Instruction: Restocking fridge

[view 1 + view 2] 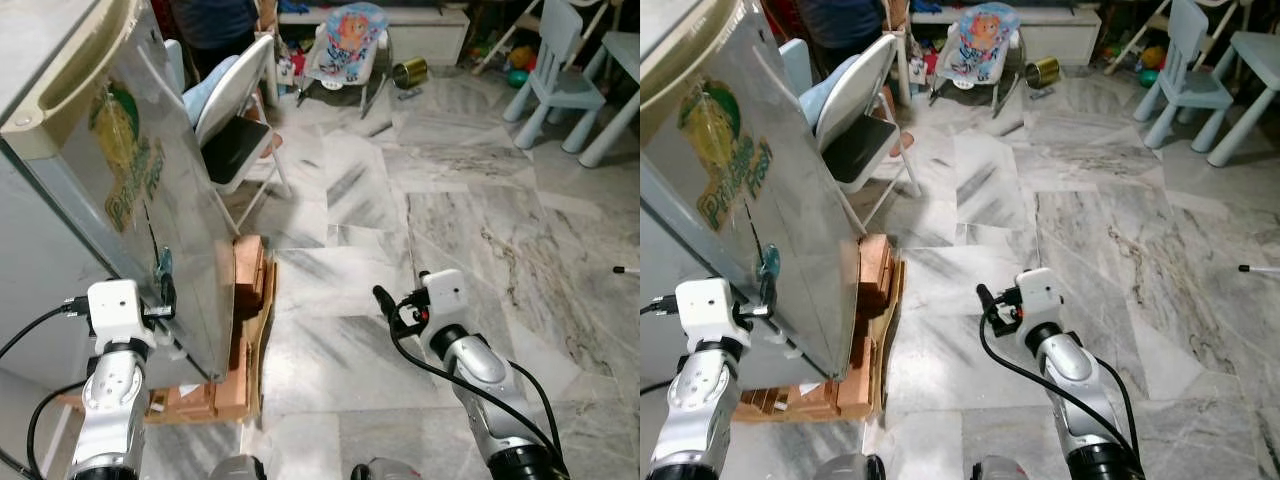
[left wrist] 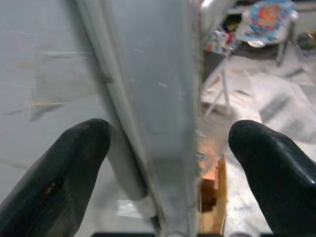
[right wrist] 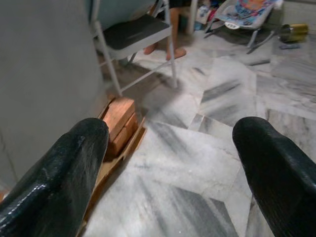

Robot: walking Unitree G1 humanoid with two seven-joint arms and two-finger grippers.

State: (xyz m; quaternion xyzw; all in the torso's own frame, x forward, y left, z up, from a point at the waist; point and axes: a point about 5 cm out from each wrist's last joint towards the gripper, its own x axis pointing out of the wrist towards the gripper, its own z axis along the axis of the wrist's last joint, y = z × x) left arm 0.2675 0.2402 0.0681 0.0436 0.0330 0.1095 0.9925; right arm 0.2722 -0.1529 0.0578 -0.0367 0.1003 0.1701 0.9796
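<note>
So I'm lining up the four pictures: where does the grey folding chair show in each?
Left eye: folding chair upper left, behind the fridge door.
Right eye: chair upper left.
Left wrist: chair leg past the door edge.
Right wrist: seat at top.
Shared landmark: wooden blocks under the fridge.

Left hand [image 1: 165, 300] at the fridge door [image 1: 150, 190] edge; right hand [image 1: 385, 300] over marble floor [image 1: 450, 200].
</note>
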